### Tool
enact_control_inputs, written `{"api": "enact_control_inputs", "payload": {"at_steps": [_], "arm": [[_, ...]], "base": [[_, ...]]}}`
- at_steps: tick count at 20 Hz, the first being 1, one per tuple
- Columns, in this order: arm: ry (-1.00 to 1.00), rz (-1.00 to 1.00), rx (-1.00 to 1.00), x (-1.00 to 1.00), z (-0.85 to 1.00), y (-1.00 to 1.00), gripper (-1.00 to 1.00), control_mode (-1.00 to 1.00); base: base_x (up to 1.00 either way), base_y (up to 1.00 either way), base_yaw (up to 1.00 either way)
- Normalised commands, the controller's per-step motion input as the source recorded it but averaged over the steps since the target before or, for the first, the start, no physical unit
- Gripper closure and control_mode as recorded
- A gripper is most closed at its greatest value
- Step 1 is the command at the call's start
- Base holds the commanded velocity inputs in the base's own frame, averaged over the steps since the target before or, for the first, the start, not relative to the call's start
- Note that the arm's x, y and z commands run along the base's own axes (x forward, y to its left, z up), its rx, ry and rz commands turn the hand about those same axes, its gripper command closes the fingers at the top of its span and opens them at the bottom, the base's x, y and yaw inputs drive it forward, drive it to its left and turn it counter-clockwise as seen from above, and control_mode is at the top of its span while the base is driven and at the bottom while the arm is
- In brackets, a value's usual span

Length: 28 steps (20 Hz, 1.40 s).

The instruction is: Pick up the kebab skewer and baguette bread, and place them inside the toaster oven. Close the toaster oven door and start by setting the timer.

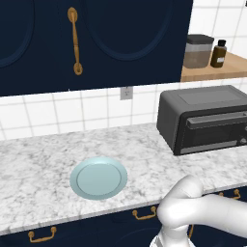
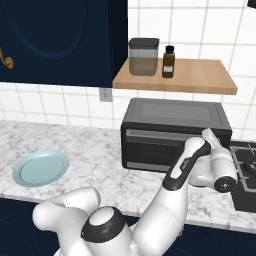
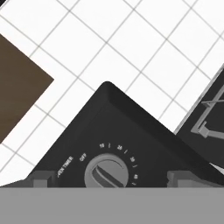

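Note:
The dark grey toaster oven (image 1: pixel 193 103) stands on the marble counter with its door (image 1: pixel 214 129) shut against the body. In the hand view my gripper (image 3: pixel 109 178) is open. Its two dark fingertips (image 3: pixel 41 179) stand on either side of the oven's round timer knob (image 3: pixel 106 173), which has a dial scale and an OFF mark around it. The right base view has my white hand (image 2: pixel 220 172) at the right end of the toaster oven (image 2: pixel 175 112), in front of its control panel. The kebab skewer and baguette bread are out of view.
An empty pale blue plate (image 1: pixel 99 177) lies on the counter left of the oven. A wooden shelf (image 2: pixel 200 75) above carries a grey-lidded canister (image 2: pixel 143 56) and a brown bottle (image 2: pixel 168 61). A black stovetop (image 2: pixel 245 172) sits right of the oven.

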Motion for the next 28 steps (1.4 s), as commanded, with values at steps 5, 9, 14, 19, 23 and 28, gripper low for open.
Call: {"api": "enact_control_inputs", "payload": {"at_steps": [5, 9, 14, 19, 23, 28], "arm": [[0.00, 0.00, 0.00, 0.15, 0.00, 0.00, -1.00, -1.00], [0.00, 0.00, 0.00, 0.01, 0.00, 0.00, -1.00, -1.00], [0.00, 0.00, 0.00, 0.01, 0.00, 0.00, -1.00, -1.00], [0.00, 0.00, 0.00, 0.00, 0.00, 0.00, 1.00, -1.00], [0.00, 0.00, 0.00, 0.00, 0.00, 0.00, 1.00, -1.00], [0.00, 0.00, 0.00, 0.00, 0.00, 0.00, 1.00, -1.00]], "base": [[0.00, 0.00, 0.00], [0.00, 0.00, 0.00], [0.00, 0.00, 0.00], [0.00, 0.00, 0.00], [0.00, 0.00, 0.00], [0.00, 0.00, 0.00]]}}
